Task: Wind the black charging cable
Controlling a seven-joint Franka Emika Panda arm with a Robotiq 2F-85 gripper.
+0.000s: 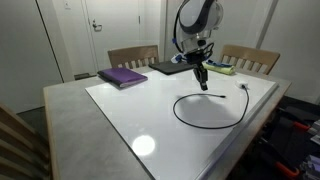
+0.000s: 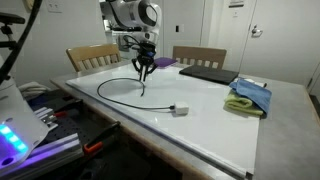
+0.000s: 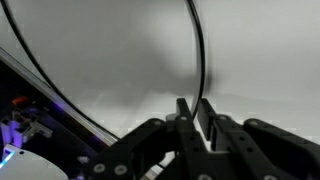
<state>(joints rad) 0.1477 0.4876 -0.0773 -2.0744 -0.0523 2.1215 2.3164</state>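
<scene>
**Claw** [image 3: 193, 108]: fingers almost together with a narrow slit between them. The black charging cable [image 3: 199, 50] lies below that slit. It is loose.

**Beneath the claw:** the cable lies on the white tabletop [image 1: 120, 125] in one open loop. Its plug end [image 2: 180, 110] lies well apart from the claw.

**Behind the claw:** closed laptop [image 1: 170, 67].

**Farther off, to either side:** purple book [image 1: 123, 76]; blue-and-green cloth [image 2: 250, 97].
</scene>
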